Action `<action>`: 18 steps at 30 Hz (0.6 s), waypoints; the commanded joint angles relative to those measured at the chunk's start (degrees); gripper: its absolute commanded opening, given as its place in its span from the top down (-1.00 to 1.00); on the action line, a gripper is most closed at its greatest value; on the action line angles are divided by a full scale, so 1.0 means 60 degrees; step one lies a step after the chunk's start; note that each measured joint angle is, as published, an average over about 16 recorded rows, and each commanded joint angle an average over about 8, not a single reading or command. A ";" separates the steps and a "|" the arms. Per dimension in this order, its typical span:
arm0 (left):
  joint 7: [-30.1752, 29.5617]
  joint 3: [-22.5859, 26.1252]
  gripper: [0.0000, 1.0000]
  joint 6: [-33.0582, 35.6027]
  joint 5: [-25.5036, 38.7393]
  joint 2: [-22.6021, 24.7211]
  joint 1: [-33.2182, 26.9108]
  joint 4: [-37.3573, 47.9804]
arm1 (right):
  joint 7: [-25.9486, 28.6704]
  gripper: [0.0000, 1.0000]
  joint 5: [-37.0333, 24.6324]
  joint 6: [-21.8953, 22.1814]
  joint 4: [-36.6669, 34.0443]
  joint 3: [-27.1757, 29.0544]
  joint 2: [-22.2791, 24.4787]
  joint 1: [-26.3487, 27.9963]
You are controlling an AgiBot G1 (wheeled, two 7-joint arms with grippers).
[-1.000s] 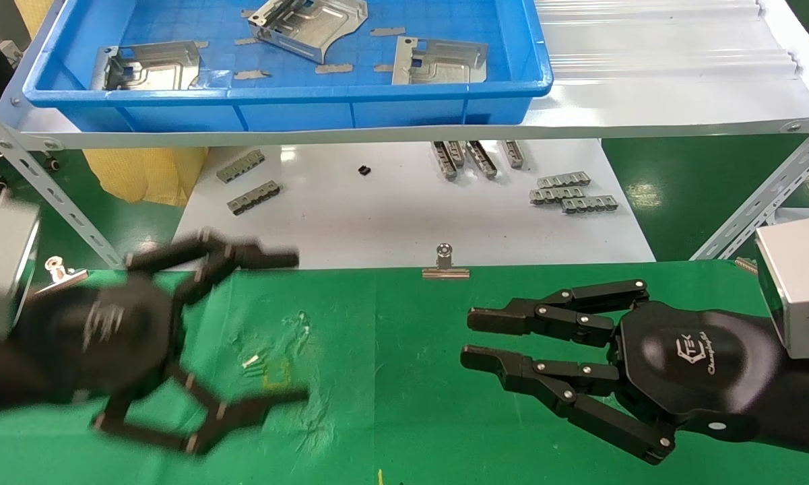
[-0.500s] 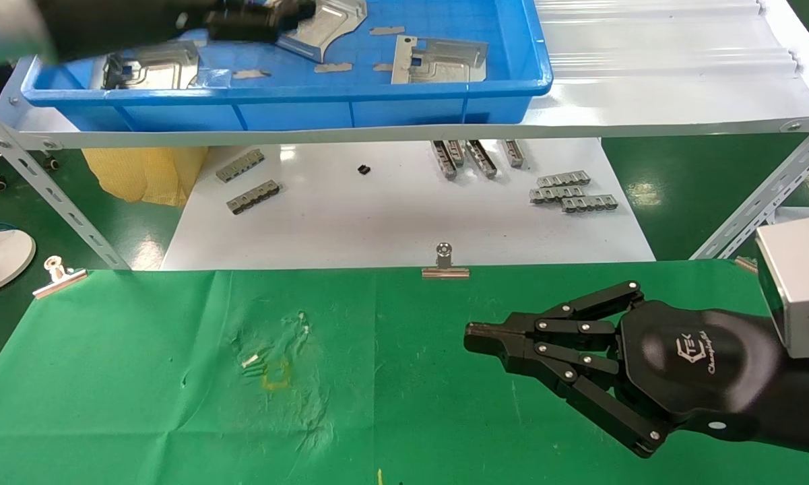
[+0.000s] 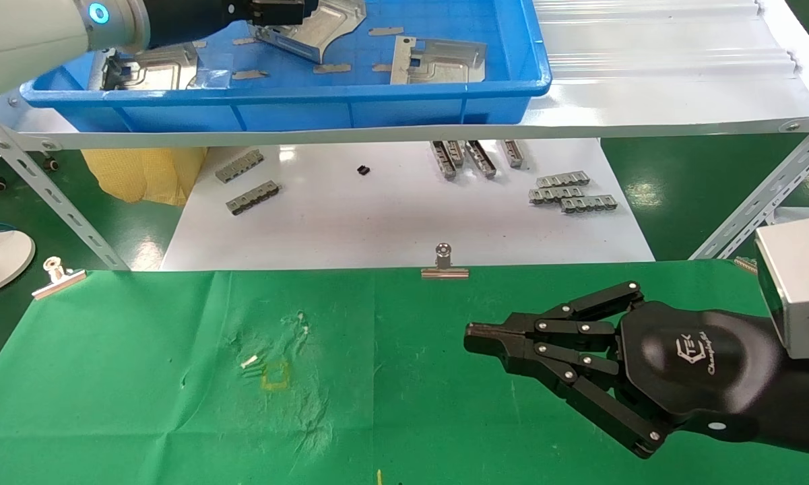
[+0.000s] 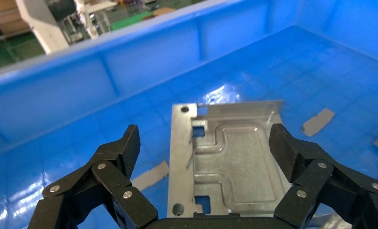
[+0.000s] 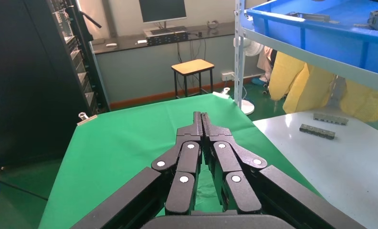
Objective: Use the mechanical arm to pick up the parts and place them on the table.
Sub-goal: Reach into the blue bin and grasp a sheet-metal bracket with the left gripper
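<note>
**Left hand reached the tray**

Since a second before, the left hand (image 4: 204,143) had moved forward and its fingers (image 4: 122,148) stood apart over a part (image 4: 225,157) in the tray (image 3: 276,108). Nearest, the right hand (image 3: 475,335) hovered above the surface, fingers together. Farther off, two more parts (image 3: 438,60) lay in the tray.

Shiny grey parts (image 3: 438,60) are lying in a blue tray (image 3: 377,108); the table (image 3: 141,404) is showing bright green cloth, seemingly yellow-marked (image 3: 275,375).
</note>
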 commanded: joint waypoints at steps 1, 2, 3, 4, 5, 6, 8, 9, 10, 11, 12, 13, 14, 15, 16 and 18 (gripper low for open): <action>-0.0053 0.0022 1.00 -0.0217 0.0034 0.0139 -0.0035 0.0218 | 0.0000 -1.00 0.0000 0.0000 0.0000 0.0000 0.0000 0.0000; -0.0084 0.0046 1.00 -0.0269 0.0069 0.0173 -0.0034 0.0256 | 0.0000 -1.00 0.0000 0.0000 0.0000 0.0000 0.0000 0.0000; -0.0116 0.0069 1.00 -0.0317 0.0102 0.0202 -0.0033 0.0284 | 0.0000 -1.00 0.0000 0.0000 0.0000 0.0000 0.0000 0.0000; -0.0148 0.0090 1.00 -0.0357 0.0132 0.0227 -0.0028 0.0303 | 0.0000 -1.00 0.0000 0.0000 0.0000 0.0000 0.0000 0.0000; -0.0179 0.0107 1.00 -0.0388 0.0156 0.0247 -0.0021 0.0312 | 0.0000 -1.00 0.0000 0.0000 0.0000 0.0000 0.0000 0.0000; -0.0211 0.0120 1.00 -0.0416 0.0175 0.0262 -0.0013 0.0313 | 0.0000 -1.00 0.0000 0.0000 0.0000 0.0000 0.0000 0.0000; -0.0280 0.0134 1.00 -0.0472 0.0196 0.0281 -0.0002 0.0304 | 0.0000 -1.00 0.0000 0.0000 0.0000 0.0000 0.0000 0.0000; -0.0315 0.0138 1.00 -0.0501 0.0202 0.0288 0.0004 0.0294 | 0.0000 -1.00 0.0000 0.0000 0.0000 0.0000 0.0000 0.0000; -0.0349 0.0141 1.00 -0.0526 0.0205 0.0295 0.0010 0.0282 | 0.0000 -1.00 0.0000 0.0000 0.0000 0.0000 0.0000 0.0000; -0.0381 0.0144 1.00 -0.0547 0.0208 0.0302 0.0017 0.0269 | 0.0000 -1.00 0.0000 0.0000 0.0000 0.0000 0.0000 0.0000; -0.0411 0.0147 1.00 -0.0568 0.0213 0.0308 0.0023 0.0254 | 0.0000 -1.00 0.0000 0.0000 0.0000 0.0000 0.0000 0.0000; -0.0439 0.0152 1.00 -0.0588 0.0219 0.0314 0.0030 0.0238 | 0.0000 -1.00 0.0000 0.0000 0.0000 0.0000 0.0000 0.0000; -0.0463 0.0158 1.00 -0.0608 0.0226 0.0319 0.0037 0.0221 | 0.0000 -1.00 0.0000 0.0000 0.0000 0.0000 0.0000 0.0000; -0.0488 0.0163 1.00 -0.0629 0.0232 0.0325 0.0045 0.0204 | 0.0000 -1.00 0.0000 0.0000 0.0000 0.0000 0.0000 0.0000; -0.0511 0.0168 1.00 -0.0650 0.0238 0.0330 0.0052 0.0186 | 0.0000 -1.00 0.0000 0.0000 0.0000 0.0000 0.0000 0.0000; -0.0549 0.0182 1.00 -0.0689 0.0254 0.0338 0.0069 0.0151 | 0.0000 -1.00 0.0000 0.0000 0.0000 0.0000 0.0000 0.0000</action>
